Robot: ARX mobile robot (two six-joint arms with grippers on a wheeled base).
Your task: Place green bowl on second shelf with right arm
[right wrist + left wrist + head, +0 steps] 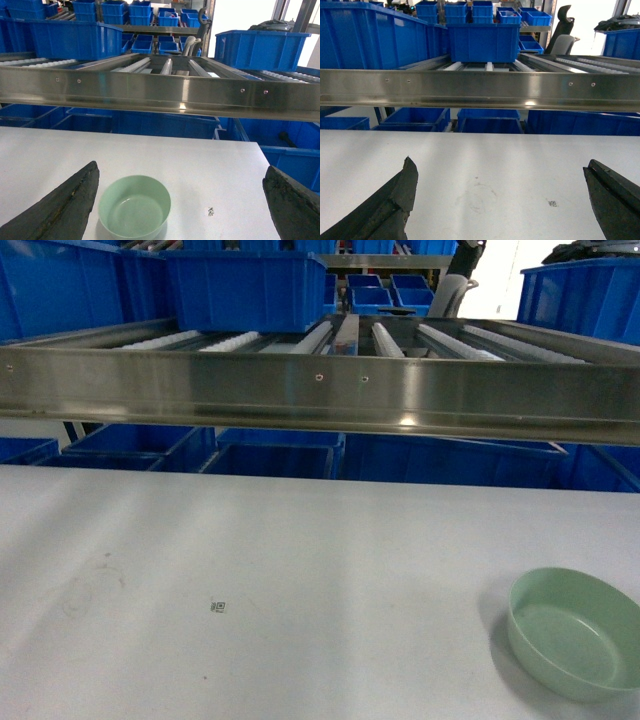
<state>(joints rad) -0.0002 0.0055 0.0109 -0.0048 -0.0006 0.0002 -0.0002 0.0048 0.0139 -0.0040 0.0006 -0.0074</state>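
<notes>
Spreading wide, the right gripper [180, 210] holds nothing; its two dark fingers [65, 210] stand at either side of the right wrist view, above the white tabletop [210, 165]. The green bowl [134, 205] sits upright and empty on that tabletop, between the fingers and nearer the left one, untouched. In the head view the green bowl rests near the table's right front corner. A tiny square printed marker [210, 211] lies just right of the bowl, too small to read.

The left gripper [500, 200] is likewise fully apart and empty, over bare tabletop with another small marker [552, 203].

Beyond the table edge, the second shelf [320, 390] shows a shiny steel front rail with roller tracks behind it. A blue crate [245, 288] stands on its left rollers; another blue crate [260, 49] stands at right. More crates lie below.
</notes>
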